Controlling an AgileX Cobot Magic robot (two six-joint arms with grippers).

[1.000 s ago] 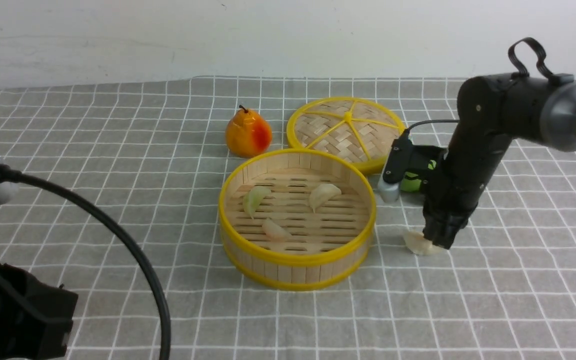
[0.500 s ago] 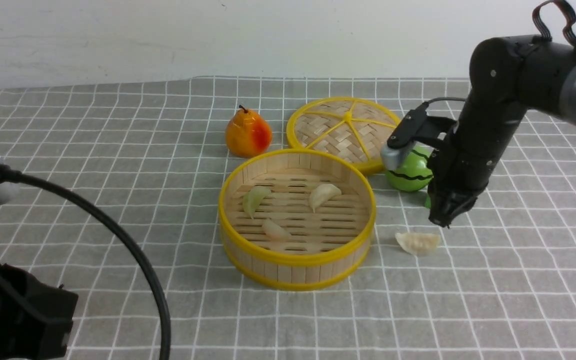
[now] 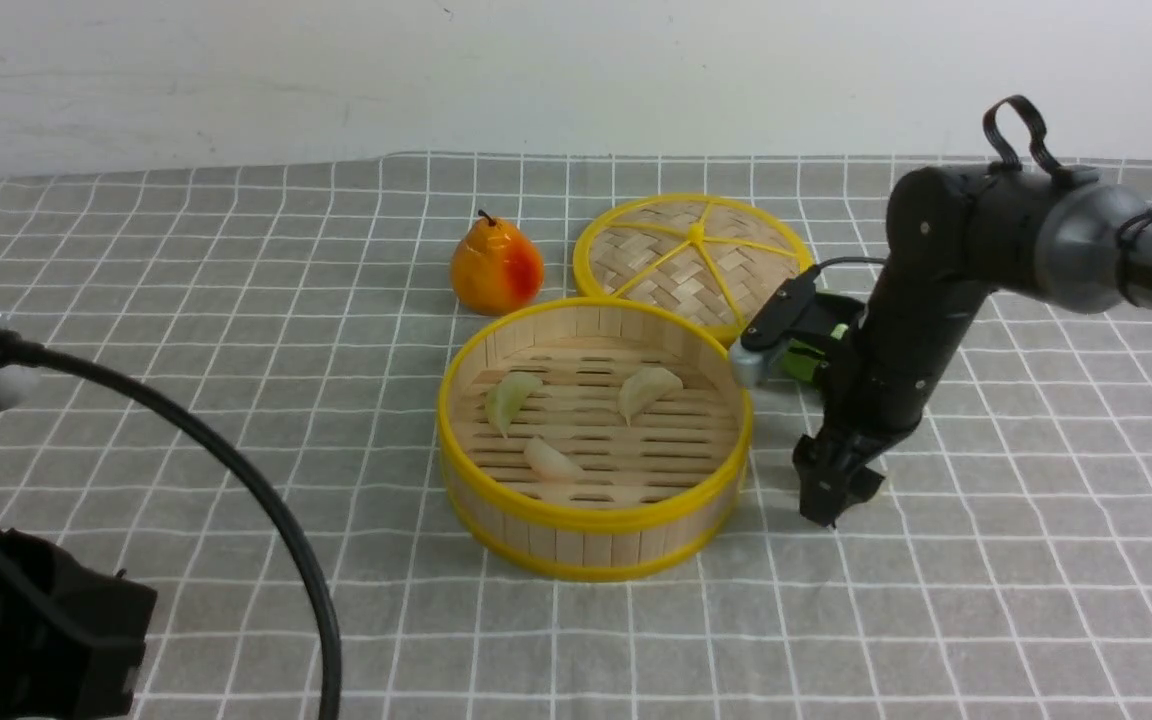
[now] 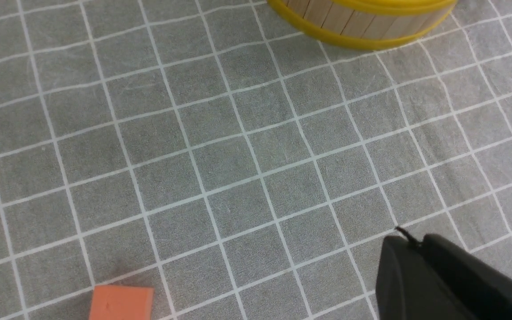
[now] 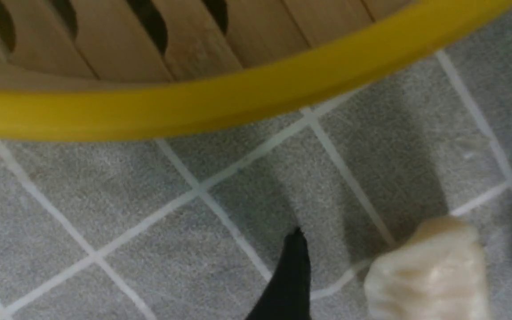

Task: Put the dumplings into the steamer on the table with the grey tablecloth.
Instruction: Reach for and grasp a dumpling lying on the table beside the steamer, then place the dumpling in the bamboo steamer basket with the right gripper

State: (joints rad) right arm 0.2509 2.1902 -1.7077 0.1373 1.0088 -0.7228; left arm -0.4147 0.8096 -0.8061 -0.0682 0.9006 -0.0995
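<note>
Jaws on R gripper [image 3: 829, 492] spread, straddling 4th dumpling [image 5: 429, 275] on cloth [image 3: 936, 600] just beside steamer [image 3: 591, 520]; 3 dumplings [image 3: 648, 390] already inside. L gripper [image 4: 416, 249] looks closed. Dumpling prob light, stiff, slick; pinch across fat middle.

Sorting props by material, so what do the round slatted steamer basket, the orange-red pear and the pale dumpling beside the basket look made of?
Round slatted steamer basket: matt pale slats, likely bamboo or wood; yellow rims look like smooth plastic. Orange-red pear: smooth, slight sheen, probably plastic. Pale dumpling beside the basket: waxy, slightly translucent sheen, perhaps soft plastic or rubber; unclear.
</note>
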